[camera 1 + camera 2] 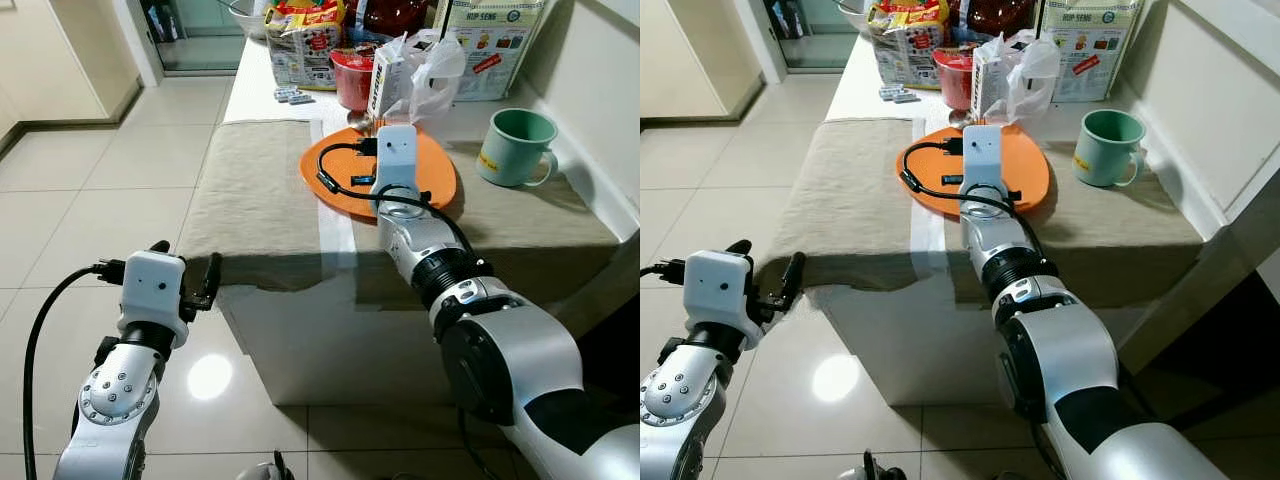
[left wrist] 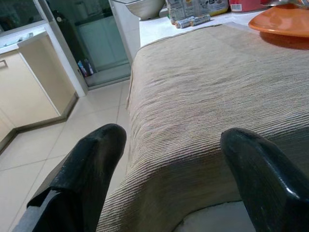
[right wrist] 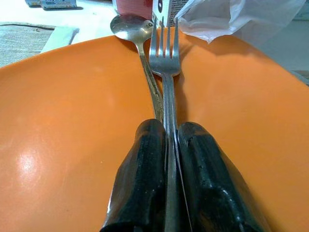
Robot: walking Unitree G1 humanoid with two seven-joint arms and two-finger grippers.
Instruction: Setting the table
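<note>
Right gripper [image 3: 166, 159] pinching fork [image 3: 165, 58] over the orange plate [image 1: 440, 170]; left gripper [image 2: 169, 174] spread at the table's near-left corner

Right fingers [image 3: 142, 179] are rubbery black, pressed together on the thin metal fork handle; tines point far, above the plate's glossy round surface. A metal spoon [image 3: 130, 29] lies just left of the fork, bowl at the plate's far rim, handle running under the fingers. Plate sits mid-table on a ribbed beige cloth [image 1: 260, 200], a white strip [image 1: 335, 225] running near-to-far under it. Green mug [image 1: 518, 146] stands right of the plate, apart from it. Cartons, a crinkled clear bag [image 1: 430, 70] and a red cup [image 1: 352, 78] crowd the far end. Left fingers frame the cloth's draped near edge, not touching; glossy floor tiles [image 1: 90, 190] to the left
</note>
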